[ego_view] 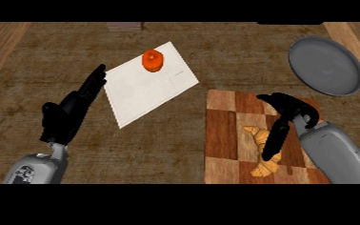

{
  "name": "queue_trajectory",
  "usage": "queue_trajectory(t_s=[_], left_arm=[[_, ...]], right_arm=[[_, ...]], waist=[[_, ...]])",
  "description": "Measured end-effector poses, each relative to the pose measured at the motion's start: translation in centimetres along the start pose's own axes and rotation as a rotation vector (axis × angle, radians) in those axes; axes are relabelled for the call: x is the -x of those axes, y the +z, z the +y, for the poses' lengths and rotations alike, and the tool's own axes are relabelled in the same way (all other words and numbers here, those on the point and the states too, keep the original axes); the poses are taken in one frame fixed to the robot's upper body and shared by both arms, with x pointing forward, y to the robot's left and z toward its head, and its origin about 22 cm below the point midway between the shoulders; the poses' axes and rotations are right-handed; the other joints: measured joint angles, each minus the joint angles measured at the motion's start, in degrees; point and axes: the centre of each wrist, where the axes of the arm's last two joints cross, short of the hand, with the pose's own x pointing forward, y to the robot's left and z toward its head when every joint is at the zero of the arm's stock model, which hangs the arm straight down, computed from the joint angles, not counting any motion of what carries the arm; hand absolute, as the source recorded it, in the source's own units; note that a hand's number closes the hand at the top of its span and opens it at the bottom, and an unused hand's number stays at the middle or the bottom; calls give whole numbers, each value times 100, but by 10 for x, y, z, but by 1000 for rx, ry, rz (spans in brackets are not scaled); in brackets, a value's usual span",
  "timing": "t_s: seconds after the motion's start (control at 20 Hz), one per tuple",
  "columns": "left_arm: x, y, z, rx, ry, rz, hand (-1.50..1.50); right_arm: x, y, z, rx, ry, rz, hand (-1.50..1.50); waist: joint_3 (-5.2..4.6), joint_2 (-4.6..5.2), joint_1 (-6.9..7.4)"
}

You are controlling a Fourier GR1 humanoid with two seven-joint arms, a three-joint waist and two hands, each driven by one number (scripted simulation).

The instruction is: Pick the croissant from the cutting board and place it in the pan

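We look steeply down on a dark wooden counter. At lower right lies a checkered board of light and dark wood, running to the lower edge. Left of it, near the middle and turned at an angle, lies a white sheet. A round grey pan sits at upper right, just past the board's far right corner, with nothing in it.

Two grey forearms come in from below. The left hand is at the left, beside the sheet's near edge, its fingers straight and released, pointing up toward the sheet and holding nothing. The right hand is over the board. Its fingers stretch straight down across the croissant, not clenched and not wrapped round it. We cannot tell whether they press on it.

The croissant lies near the board's middle, partly hidden under those fingers and well apart from the pan. A small orange item stands on the sheet's far corner.
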Motion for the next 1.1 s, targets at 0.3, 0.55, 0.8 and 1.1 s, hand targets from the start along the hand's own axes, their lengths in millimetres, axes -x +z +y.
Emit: queue_trajectory(t_s=[0.3,0.55,0.8,1.1], left_arm=[[0,2,0,-11,0,2,0],[1,2,2,-11,-1,3,0],[2,1,-1,-12,-4,-3,0],[3,1,3,-5,1,3,0]], right_arm=[[-2,1,9,-5,54,32,-150],[2,-4,18,-18,87,65,-150],[1,-10,28,-11,104,89,-150],[1,-20,38,-4,113,106,-150]], waist=[[1,-9,-47],[3,-6,-57],[6,-3,-56],[-14,-22,-54]])
